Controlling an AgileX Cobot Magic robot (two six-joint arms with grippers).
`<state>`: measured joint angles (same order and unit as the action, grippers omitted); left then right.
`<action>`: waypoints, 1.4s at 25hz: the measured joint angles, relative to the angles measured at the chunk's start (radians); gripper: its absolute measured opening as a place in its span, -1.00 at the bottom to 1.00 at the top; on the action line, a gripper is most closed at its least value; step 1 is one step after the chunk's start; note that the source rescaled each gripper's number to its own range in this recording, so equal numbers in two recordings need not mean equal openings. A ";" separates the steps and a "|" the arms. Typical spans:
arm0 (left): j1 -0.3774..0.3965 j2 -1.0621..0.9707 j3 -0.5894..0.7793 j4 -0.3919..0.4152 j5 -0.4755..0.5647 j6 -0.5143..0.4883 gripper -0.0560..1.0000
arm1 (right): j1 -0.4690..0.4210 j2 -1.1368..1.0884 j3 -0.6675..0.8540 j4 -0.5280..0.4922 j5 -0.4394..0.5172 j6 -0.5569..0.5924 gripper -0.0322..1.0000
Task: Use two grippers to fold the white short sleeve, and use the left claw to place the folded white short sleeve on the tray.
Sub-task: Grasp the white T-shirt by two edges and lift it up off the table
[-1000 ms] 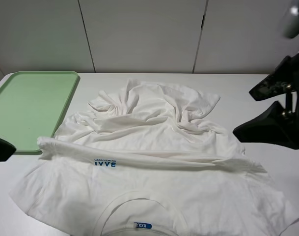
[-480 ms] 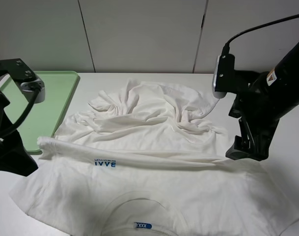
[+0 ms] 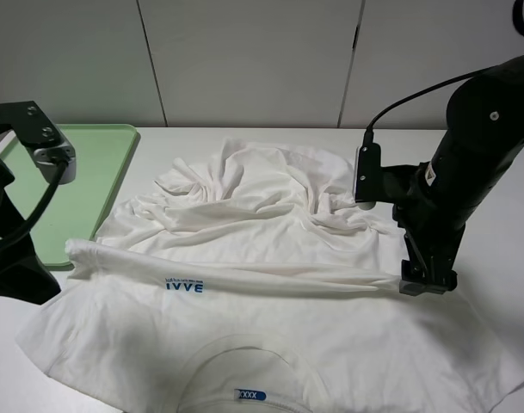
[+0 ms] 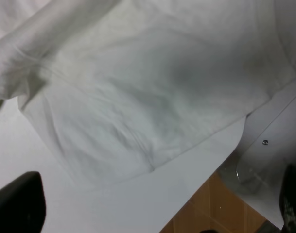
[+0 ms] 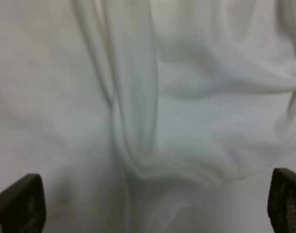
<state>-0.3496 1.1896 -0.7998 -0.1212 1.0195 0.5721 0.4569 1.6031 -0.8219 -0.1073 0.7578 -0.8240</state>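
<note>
The white short sleeve [image 3: 270, 224] is lying spread over the white table [image 3: 8, 370], its hem rolled into a long soft ridge that is running across the middle. The right gripper [image 3: 427, 282] is lowering toward that ridge's right end, jaws standing wide apart with the fold between them. The left gripper [image 4: 153, 203] is hanging just beside the ridge's left end, jaws likewise spread, with bare table and the shirt's edge between them. The one shirt is thin, wrinkled cotton with blue lettering [image 3: 184, 286] and a blue neck label [image 3: 250, 395]. One smooth pale green tray [image 3: 64, 181], rounded and low-rimmed, is sitting at the shirt's left, touching the ridge's end.
</note>
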 joint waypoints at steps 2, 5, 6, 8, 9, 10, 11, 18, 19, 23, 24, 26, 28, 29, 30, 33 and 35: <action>0.000 0.000 0.000 0.000 0.003 0.000 0.92 | 0.000 0.025 0.001 -0.033 -0.012 0.000 1.00; 0.000 0.000 0.000 0.000 0.008 0.000 0.92 | 0.000 0.049 0.022 -0.062 -0.069 0.003 1.00; 0.000 0.000 0.000 0.000 0.008 0.000 0.92 | 0.000 0.056 0.035 -0.075 -0.094 0.003 1.00; 0.000 0.000 0.000 0.001 0.008 0.000 0.92 | 0.000 0.073 0.064 -0.121 -0.147 0.003 1.00; 0.000 0.000 0.000 0.001 0.008 0.000 0.92 | 0.000 0.082 0.077 -0.151 -0.169 0.004 1.00; 0.000 0.000 0.000 0.001 0.008 0.000 0.92 | 0.000 0.093 0.093 -0.174 -0.192 0.007 1.00; 0.000 0.000 0.000 0.001 0.008 0.000 0.92 | 0.000 0.103 0.104 -0.195 -0.209 0.014 1.00; 0.000 0.000 0.000 -0.014 0.000 0.000 0.92 | 0.000 0.174 0.115 -0.226 -0.235 0.027 1.00; 0.000 0.000 0.000 -0.017 0.000 0.000 0.92 | 0.000 0.185 0.115 -0.230 -0.235 0.029 1.00; 0.000 0.000 0.000 -0.017 0.000 0.000 0.92 | 0.000 0.205 0.118 -0.266 -0.234 0.030 0.62; 0.000 0.000 0.000 -0.017 -0.001 0.000 0.92 | 0.000 0.205 0.118 -0.272 -0.233 0.032 0.45; 0.000 0.000 0.000 -0.018 -0.005 0.000 0.92 | 0.000 0.205 0.118 -0.278 -0.229 0.033 0.31; 0.000 0.000 0.000 -0.018 -0.008 0.000 0.92 | 0.000 0.205 0.118 -0.286 -0.208 0.033 -0.48; 0.000 0.000 0.000 -0.018 -0.010 0.000 0.92 | 0.000 0.205 0.118 -0.286 -0.198 0.033 -0.75; 0.000 0.000 0.000 -0.018 -0.011 0.000 0.92 | 0.000 0.205 0.118 -0.288 -0.191 0.034 -0.94; 0.000 0.000 0.000 -0.018 -0.030 0.000 0.90 | 0.000 0.205 0.118 -0.300 -0.180 0.034 -0.94; 0.000 0.000 0.000 -0.018 -0.042 0.000 0.89 | 0.000 0.205 0.118 -0.306 -0.173 0.034 -0.94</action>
<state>-0.3496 1.1896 -0.7998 -0.1389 0.9778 0.5721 0.4569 1.8083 -0.7040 -0.4129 0.5851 -0.7903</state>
